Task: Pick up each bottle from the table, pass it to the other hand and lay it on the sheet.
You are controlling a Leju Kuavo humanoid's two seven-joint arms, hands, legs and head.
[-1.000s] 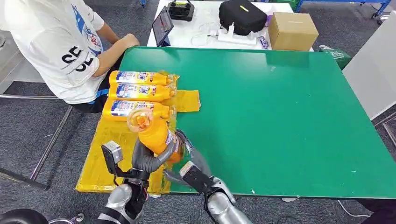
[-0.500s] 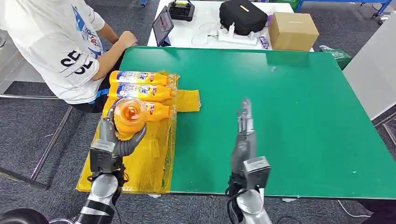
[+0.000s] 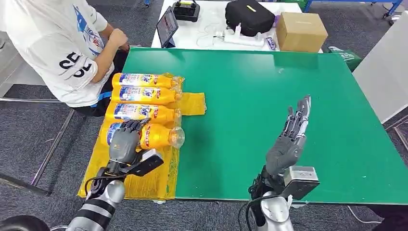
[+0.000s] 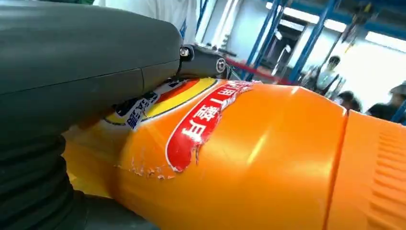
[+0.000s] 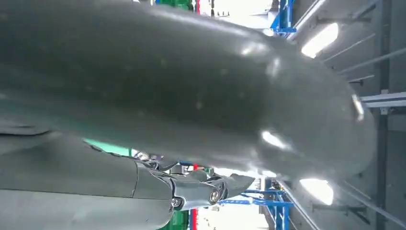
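Held on its side above the yellow sheet [image 3: 144, 180], a fourth orange bottle [image 3: 159, 136] is nearest the robot, cap end pointing toward the table's middle. Left hand [image 3: 124, 141]: wrapped over this bottle's labelled body, fingers curled around it; the left wrist view shows the thick grey finger pressed on the red-and-yellow label.

Three more orange bottles [image 3: 142, 95] lie side by side on the sheet beyond it, parallel, caps the same way, each just beside the next.

Right hand [image 3: 290, 138]: raised above the green table [image 3: 298, 77], fingers stretched out and apart, holding nothing, well apart from the bottles.

Sheet: lying flat on the left part of the table top.

Person in a white printed shirt [image 3: 55, 45]: seated at the table's far left corner, near the bottles.

White table beyond: black bag [image 3: 250, 17], cardboard box [image 3: 300, 31], tablet [image 3: 167, 26].
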